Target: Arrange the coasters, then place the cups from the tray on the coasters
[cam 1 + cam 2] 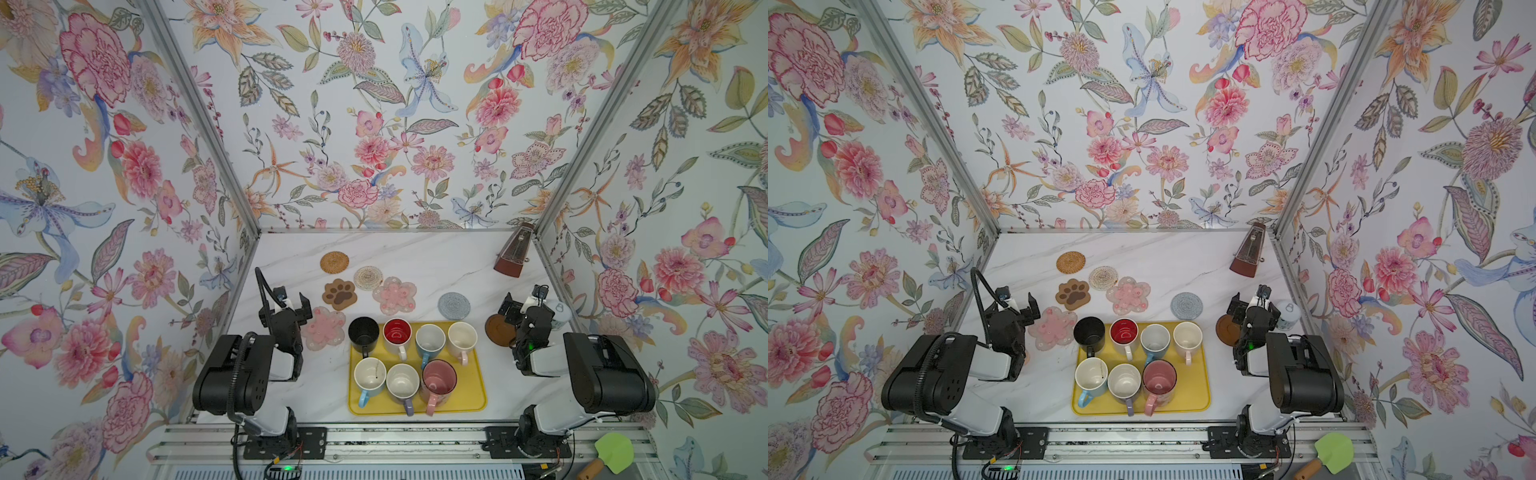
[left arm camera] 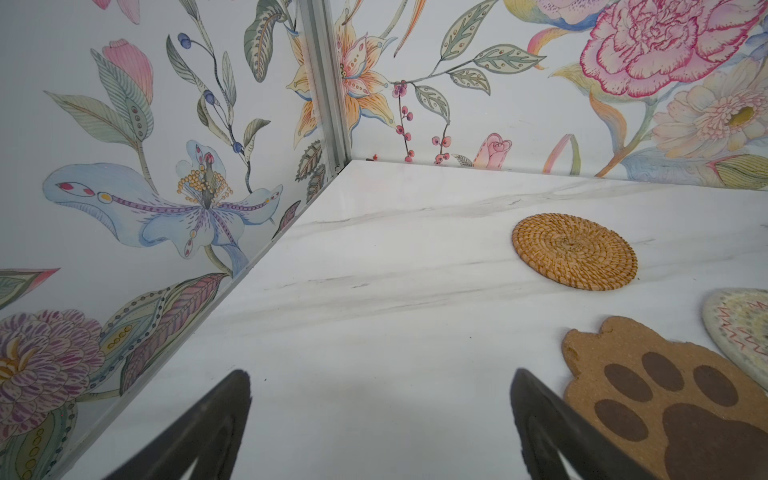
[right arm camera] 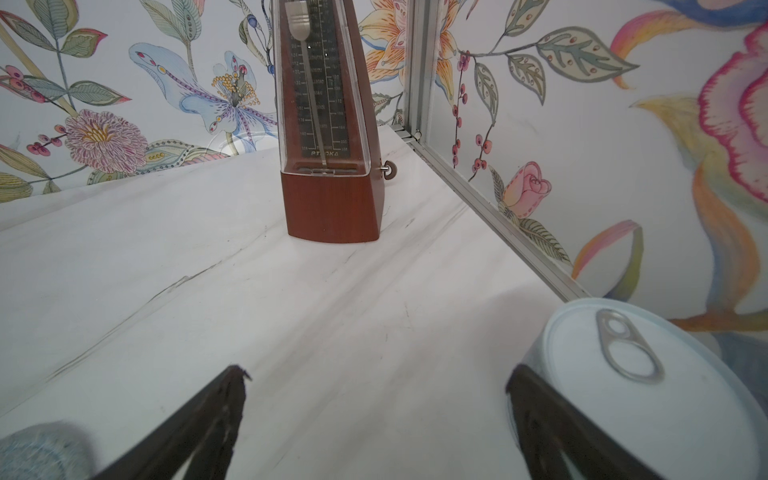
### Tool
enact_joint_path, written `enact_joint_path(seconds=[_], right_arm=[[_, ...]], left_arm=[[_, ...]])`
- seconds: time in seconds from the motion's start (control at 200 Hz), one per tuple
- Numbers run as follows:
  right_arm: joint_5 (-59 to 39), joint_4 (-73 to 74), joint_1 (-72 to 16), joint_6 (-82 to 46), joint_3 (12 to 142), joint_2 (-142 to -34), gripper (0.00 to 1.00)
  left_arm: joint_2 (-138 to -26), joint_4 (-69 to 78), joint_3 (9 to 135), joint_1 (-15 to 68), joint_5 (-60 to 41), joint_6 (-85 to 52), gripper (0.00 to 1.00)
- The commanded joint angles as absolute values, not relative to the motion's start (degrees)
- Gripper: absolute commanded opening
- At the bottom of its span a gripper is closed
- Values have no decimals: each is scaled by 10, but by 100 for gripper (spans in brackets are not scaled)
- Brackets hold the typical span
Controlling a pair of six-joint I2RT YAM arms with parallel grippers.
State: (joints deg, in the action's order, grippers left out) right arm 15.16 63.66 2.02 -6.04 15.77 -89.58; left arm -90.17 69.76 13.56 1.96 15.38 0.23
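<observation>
Seven cups stand on the yellow tray (image 1: pixel 478 395): black (image 1: pixel 363 331), red-inside (image 1: pixel 397 332), tall pink (image 1: pixel 439 377) and several white-inside ones. Coasters lie behind and beside it: woven tan (image 1: pixel 334 262), cream (image 1: pixel 368 277), brown paw (image 1: pixel 339 294), two pink flowers (image 1: pixel 394 295) (image 1: pixel 323 328), grey-blue (image 1: pixel 454 306) and a dark brown disc (image 1: pixel 498 329). My left gripper (image 1: pixel 286 305) hovers open and empty left of the paw (image 2: pixel 665 399). My right gripper (image 1: pixel 524 301) is open and empty above the brown disc, with bare marble between its fingers (image 3: pixel 540 424).
A brown metronome (image 1: pixel 513 253) stands in the far right corner. A white pull-tab jar (image 3: pixel 648 395) sits by the right wall, close to my right gripper. Flowered walls close in three sides. A green spatula (image 1: pixel 613 453) lies off the table at front right.
</observation>
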Motion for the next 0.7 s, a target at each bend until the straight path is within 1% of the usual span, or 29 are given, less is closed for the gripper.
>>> enact_joint_path(seconds=[0.0,0.58,0.635,0.645,0.696], right_arm=[[146,634,25,-67,169,-889,99],[150,638,25,-66,167,-887,99],[161,614,24,-69,175,-873,99],[165,609,23,-69,177,-870,99],[174,569,19,-66,191,-850,99]], left_arm=[[-907,709,139,24,153,9,99],[-906,717,138,24,155,8,99],[-900,707,139,24,170,3,99],[-885,702,139,24,171,1,99],[-865,684,139,23,157,3,99]])
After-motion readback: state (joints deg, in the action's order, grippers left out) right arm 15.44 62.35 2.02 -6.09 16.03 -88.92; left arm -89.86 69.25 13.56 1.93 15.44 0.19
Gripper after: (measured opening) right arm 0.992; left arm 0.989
